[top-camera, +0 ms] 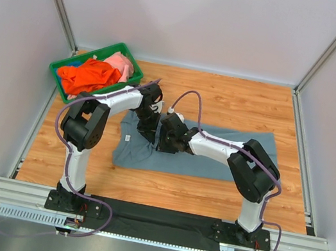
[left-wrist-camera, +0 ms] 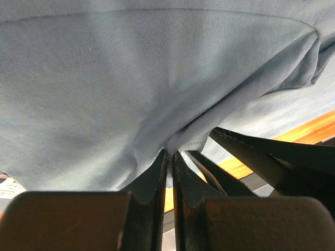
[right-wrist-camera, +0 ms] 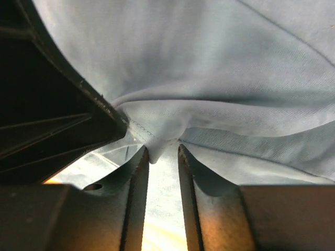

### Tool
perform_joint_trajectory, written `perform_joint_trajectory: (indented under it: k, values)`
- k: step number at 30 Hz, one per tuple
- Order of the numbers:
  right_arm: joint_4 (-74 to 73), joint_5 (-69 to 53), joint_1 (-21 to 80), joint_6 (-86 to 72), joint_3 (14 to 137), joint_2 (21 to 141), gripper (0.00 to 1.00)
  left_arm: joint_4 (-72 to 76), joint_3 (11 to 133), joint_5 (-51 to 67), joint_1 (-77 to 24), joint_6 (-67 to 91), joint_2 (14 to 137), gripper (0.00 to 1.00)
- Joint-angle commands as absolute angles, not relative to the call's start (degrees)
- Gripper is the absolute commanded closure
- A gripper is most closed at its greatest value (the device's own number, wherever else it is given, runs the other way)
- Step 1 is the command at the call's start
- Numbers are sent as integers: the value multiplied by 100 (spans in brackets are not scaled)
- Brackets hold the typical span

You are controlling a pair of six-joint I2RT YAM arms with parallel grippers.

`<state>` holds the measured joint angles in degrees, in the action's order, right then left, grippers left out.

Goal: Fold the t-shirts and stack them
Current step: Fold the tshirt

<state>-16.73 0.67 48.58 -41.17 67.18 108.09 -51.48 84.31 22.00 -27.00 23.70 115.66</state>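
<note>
Left gripper point(left-wrist-camera: 170, 157): jaws clamped on a fold of the slate grey-blue fabric t-shirt point(left-wrist-camera: 131, 78).
Right gripper point(right-wrist-camera: 163, 157): jaws slightly apart around its hem; whether they grip it, cannot tell.
T-shirt placement: spread beneath both jaws on the wooden table point(top-camera: 255, 108).
Beyond the left jaws: green plastic bin point(top-camera: 137, 71) holding a bright orange tee point(top-camera: 89, 76) and a pale pink tee point(top-camera: 121, 64).

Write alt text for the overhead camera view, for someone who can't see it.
The left arm and right arm reach inward over a grey-blue t-shirt spread on a wooden table, with the left claw and right claw close together at the fabric. A green bin at the back left corner holds an orange t-shirt and a pink t-shirt.
</note>
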Motion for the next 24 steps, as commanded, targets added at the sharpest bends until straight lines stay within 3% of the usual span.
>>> perform_joint_trajectory:
  k: [1, 9, 11, 14, 15, 16, 19, 24]
  values:
    - [-1801, 386, 4887, -3999, 6978, 10898, 71, -5203, 8552, 2197, -2689, 2373, 11601, 87]
    - [-1802, 378, 4913, -3999, 7075, 10977, 68, -5203, 8543, 2224, -2689, 2426, 11584, 86]
    - [-1802, 404, 4930, -3999, 7101, 10978, 70, -5221, 8560, 2232, -2689, 2426, 11575, 85]
    - [-1854, 439, 4948, -3938, 7163, 10943, 86, -5282, 8613, 2233, -2689, 2496, 11505, 79]
    - [-1898, 448, 4948, -3920, 7198, 10916, 97, -5300, 8631, 2224, -2689, 2557, 11470, 76]
    - [-2046, 527, 4948, -3911, 7277, 10907, 100, -5343, 8666, 2163, -2689, 2584, 11435, 67]
    - [-2450, 676, 4948, -3885, 7435, 10758, 100, -5624, 8911, 2031, -2637, 2663, 11329, 61]
    - [-3312, 800, 4948, -3718, 7734, 10556, 100, -6406, 9141, 1583, -2409, 2654, 10934, 60]
